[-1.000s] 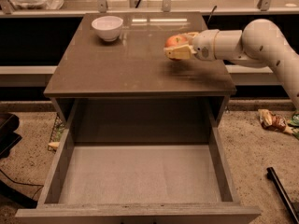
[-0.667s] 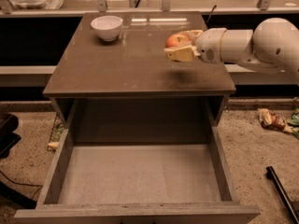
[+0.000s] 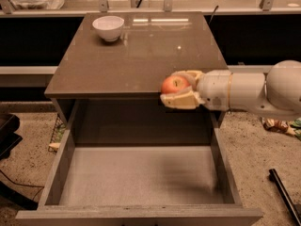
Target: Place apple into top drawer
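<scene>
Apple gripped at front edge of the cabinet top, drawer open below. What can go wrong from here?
1. The end effector holds the apple high over the back of the top drawer; released here, it may bounce or roll on the flat bottom.
2. The arm reaches in from the right, above the drawer's right wall; lowering straight down might clip that wall or the edge of the cabinet top.

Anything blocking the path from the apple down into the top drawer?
Nothing visible. The gripper holds the apple at the front edge of the cabinet top, above the open top drawer. The white bowl sits far back left, well clear.
</scene>
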Controlling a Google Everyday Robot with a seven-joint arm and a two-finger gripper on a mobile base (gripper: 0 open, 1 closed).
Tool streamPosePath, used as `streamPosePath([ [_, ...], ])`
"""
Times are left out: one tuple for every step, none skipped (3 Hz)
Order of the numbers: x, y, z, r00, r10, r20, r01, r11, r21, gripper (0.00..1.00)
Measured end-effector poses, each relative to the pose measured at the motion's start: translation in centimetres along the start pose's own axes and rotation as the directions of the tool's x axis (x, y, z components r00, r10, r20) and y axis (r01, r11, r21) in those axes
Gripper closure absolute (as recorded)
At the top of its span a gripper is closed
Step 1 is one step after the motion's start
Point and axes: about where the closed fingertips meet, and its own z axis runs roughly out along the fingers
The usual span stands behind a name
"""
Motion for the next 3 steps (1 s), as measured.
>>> streamPosePath([
  [5.2, 4.0, 2.3, 0.999, 0.036, 0.002, -0.036, 0.9967, -0.073, 1.0],
  [9.8, 5.7, 4.9, 0.998, 0.033, -0.052, -0.039, 0.992, -0.12, 1.0],
  [9.9, 5.7, 5.0, 0.998, 0.034, -0.051, -0.04, 0.9918, -0.121, 1.0],
])
